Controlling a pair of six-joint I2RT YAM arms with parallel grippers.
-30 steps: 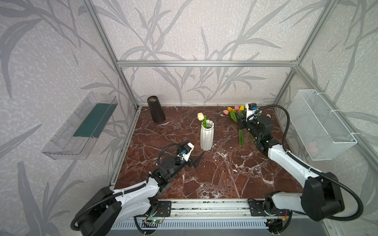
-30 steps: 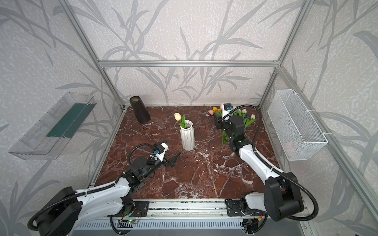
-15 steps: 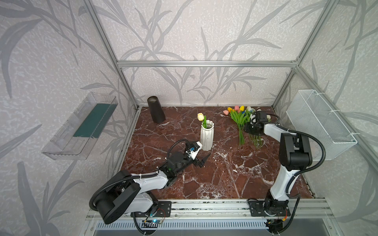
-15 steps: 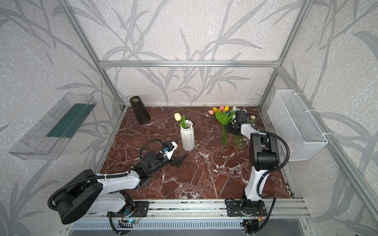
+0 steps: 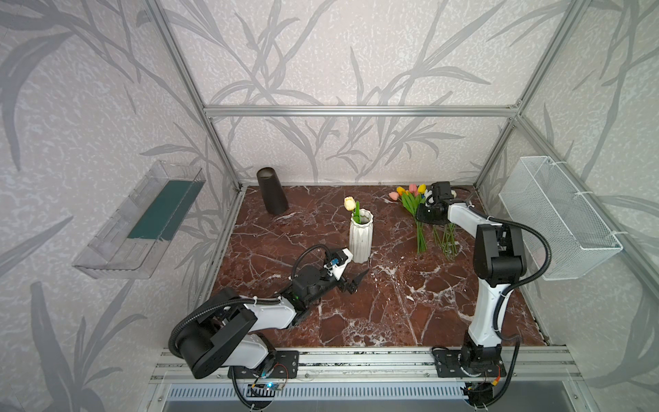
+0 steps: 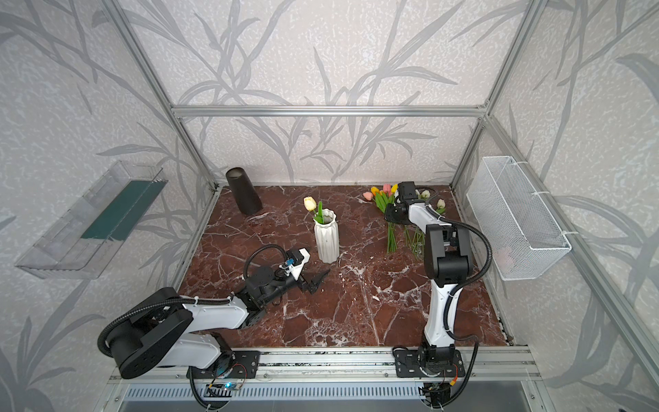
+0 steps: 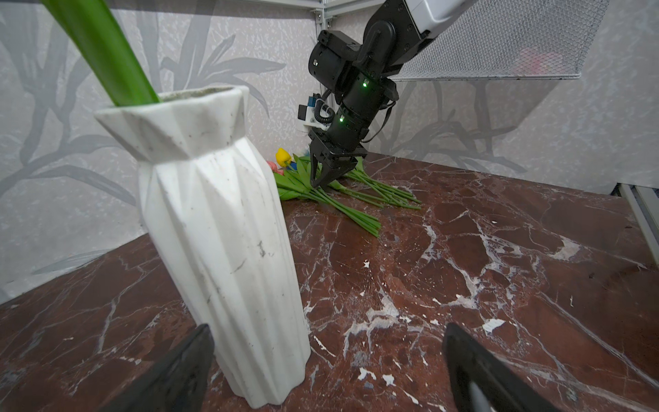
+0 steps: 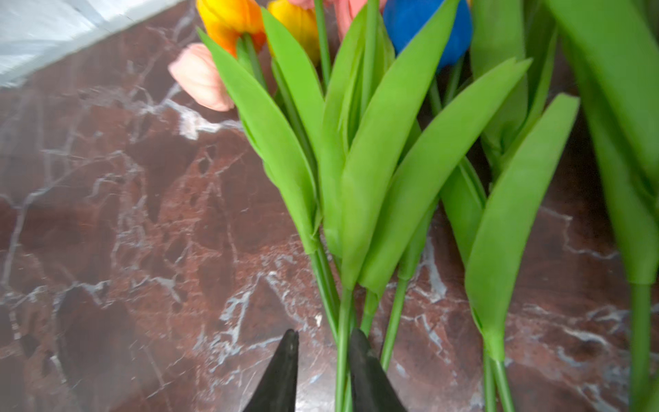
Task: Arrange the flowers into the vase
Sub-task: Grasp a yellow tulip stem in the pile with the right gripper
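**Jaws**
- Left gripper (image 5: 353,281): the jaws are spread wide and hold nothing. In the left wrist view both fingers (image 7: 178,374) flank the frame. The white faceted vase (image 7: 221,232) stands just beyond them, nearer one finger, with no visible contact.
- Right gripper (image 8: 324,342): the jaws point down at the table (image 5: 392,303) and are narrowly apart. One thin stem runs through the gap against one finger (image 8: 371,378). The other finger is clear of it, with table surface showing between. The jaws are not clamped on the stem.

**Task items**
- The vase stands upright mid-table in both top views (image 5: 361,237). It contains one cream tulip (image 5: 349,203), which leans left.
- The remaining flowers (image 5: 413,203) lie flat at the far right. Their heads point to the far wall and their stems to the near side. They form two loose groups, and the right gripper is over the left group.

**Edges and clearance**
- The flower heads lie close to the far wall. The right-hand group lies near the right edge.
- A wire basket (image 5: 556,217) hangs on the right wall, above the table edge.
- A dark cup (image 5: 271,192) stands at the far left corner.
- A clear tray (image 5: 142,221) is mounted on the left wall.
- Open table lies between the vase and the flowers, and across the near half between the two arms.
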